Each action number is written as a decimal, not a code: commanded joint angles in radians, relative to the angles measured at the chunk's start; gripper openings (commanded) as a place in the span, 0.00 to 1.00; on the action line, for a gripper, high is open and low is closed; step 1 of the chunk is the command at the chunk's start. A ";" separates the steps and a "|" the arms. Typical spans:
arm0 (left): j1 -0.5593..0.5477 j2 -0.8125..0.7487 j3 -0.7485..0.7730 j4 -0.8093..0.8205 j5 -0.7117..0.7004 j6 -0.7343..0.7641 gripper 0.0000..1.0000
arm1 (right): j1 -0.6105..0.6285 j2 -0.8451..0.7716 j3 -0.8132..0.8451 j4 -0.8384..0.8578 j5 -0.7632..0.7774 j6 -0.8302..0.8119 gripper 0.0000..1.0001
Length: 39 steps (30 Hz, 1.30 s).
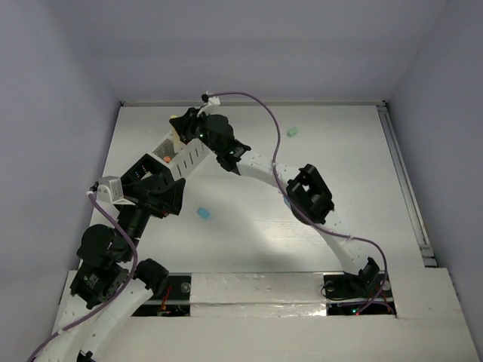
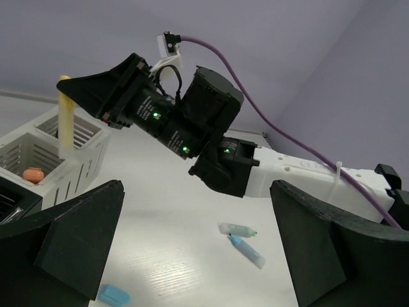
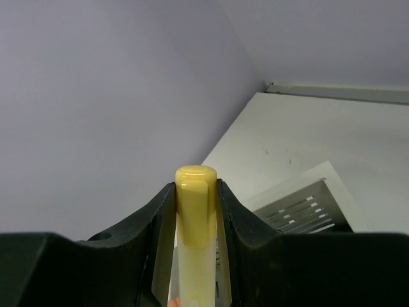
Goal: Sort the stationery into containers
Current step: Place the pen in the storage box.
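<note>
My right gripper [image 3: 195,192] is shut on a yellow marker [image 3: 195,217] and holds it upright over the white slatted container [image 1: 189,157], at the table's far left. The left wrist view shows the marker [image 2: 64,118] hanging above the container [image 2: 57,160], which holds an orange piece [image 2: 32,173]. My left gripper [image 2: 197,192] is open and empty, just in front of the container [image 1: 172,197]. A blue block [image 1: 203,213] lies on the table. A green marker [image 2: 238,229] and a blue marker [image 2: 247,251] lie together. I cannot make out the black container.
The right arm [image 1: 302,196] stretches diagonally across the table from its base at the near right to the far left. A green block shows at the back [image 1: 292,131]. A metal rail [image 1: 404,181] runs along the table's right edge. Walls close in the back and sides.
</note>
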 commanded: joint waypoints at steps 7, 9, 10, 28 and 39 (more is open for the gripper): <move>0.007 0.026 -0.003 0.020 0.019 0.035 0.99 | 0.051 0.102 0.219 -0.033 0.041 -0.154 0.00; 0.017 0.029 -0.005 0.026 0.032 0.035 0.99 | 0.060 0.111 0.215 -0.033 0.041 -0.161 0.00; 0.028 0.028 -0.005 0.027 0.035 0.035 0.99 | 0.060 0.112 0.212 -0.032 0.041 -0.167 0.00; 0.146 0.058 -0.020 0.064 0.148 0.035 0.99 | 0.081 0.051 0.048 0.055 0.066 -0.255 0.22; 0.166 0.071 -0.022 0.069 0.174 0.037 0.99 | 0.068 -0.062 -0.053 0.071 0.083 -0.329 0.57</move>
